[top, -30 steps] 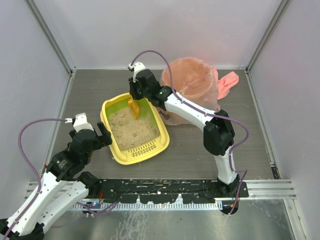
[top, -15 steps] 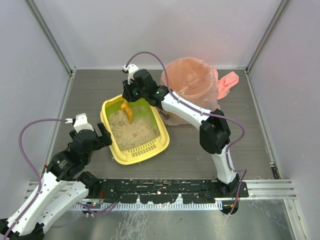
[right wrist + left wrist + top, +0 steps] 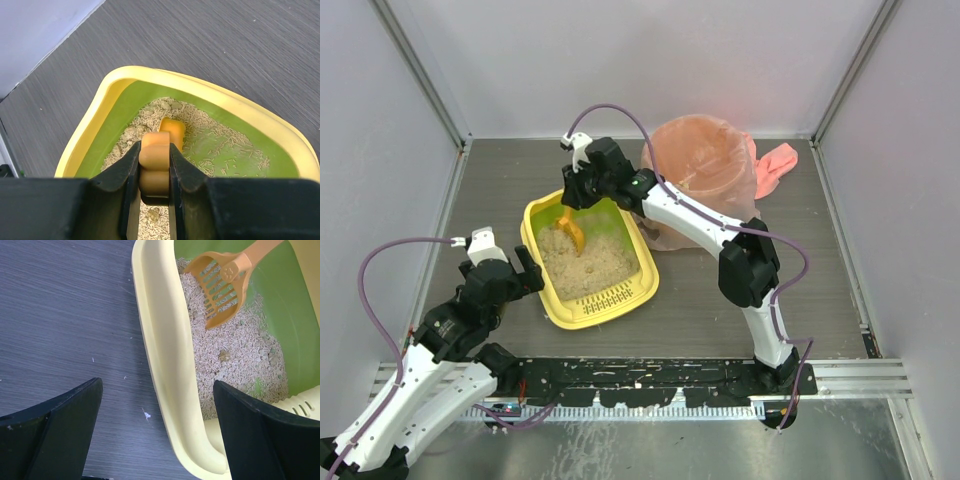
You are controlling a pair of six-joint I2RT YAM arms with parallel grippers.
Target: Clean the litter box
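The right gripper (image 3: 155, 167) is clamping its jaws on the handle of the orange scoop (image 3: 220, 282), holding its head over the litter (image 3: 235, 350). The litter box (image 3: 605, 302) is sitting on the counter (image 3: 720, 300), with the left gripper (image 3: 157, 432) hovering open-jawed at its rim.

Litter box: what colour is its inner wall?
Green; the litter box inner wall shows best in the right wrist view.

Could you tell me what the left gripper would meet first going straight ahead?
Probably the yellow side rim of the litter box, ahead of the open left gripper; depth is unclear.
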